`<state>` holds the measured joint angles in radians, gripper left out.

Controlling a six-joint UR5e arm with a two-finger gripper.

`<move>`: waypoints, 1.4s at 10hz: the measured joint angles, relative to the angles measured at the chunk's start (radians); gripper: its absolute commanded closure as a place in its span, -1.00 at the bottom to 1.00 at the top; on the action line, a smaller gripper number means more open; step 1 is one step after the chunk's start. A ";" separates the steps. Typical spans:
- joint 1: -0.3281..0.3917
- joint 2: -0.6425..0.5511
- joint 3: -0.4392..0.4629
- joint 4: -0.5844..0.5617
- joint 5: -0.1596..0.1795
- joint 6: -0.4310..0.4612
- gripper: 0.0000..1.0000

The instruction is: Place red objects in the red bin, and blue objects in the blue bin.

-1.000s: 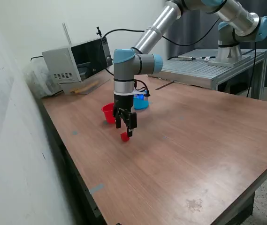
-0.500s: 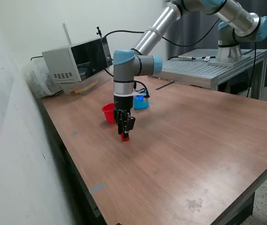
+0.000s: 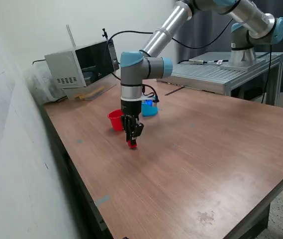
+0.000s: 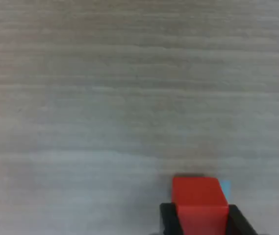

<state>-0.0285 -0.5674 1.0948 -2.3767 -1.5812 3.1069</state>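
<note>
A small solid red cube is sitting at the table's wood surface, clamped between the two black fingers of the end effector; in the wrist view the red cube is showing a flat top face with a finger pressing on each side. The red cup, tapered and upright, is standing just behind it. The light blue cup is standing near the red cup, toward the exterior view's right, partly hidden.
</note>
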 measured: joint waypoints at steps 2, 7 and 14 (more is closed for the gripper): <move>0.009 -0.094 0.067 0.001 0.000 0.000 1.00; 0.008 -0.318 0.232 0.009 0.001 -0.001 1.00; -0.203 -0.305 0.240 0.010 0.007 -0.035 1.00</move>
<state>-0.2311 -0.8723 1.3347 -2.3669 -1.5743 3.0721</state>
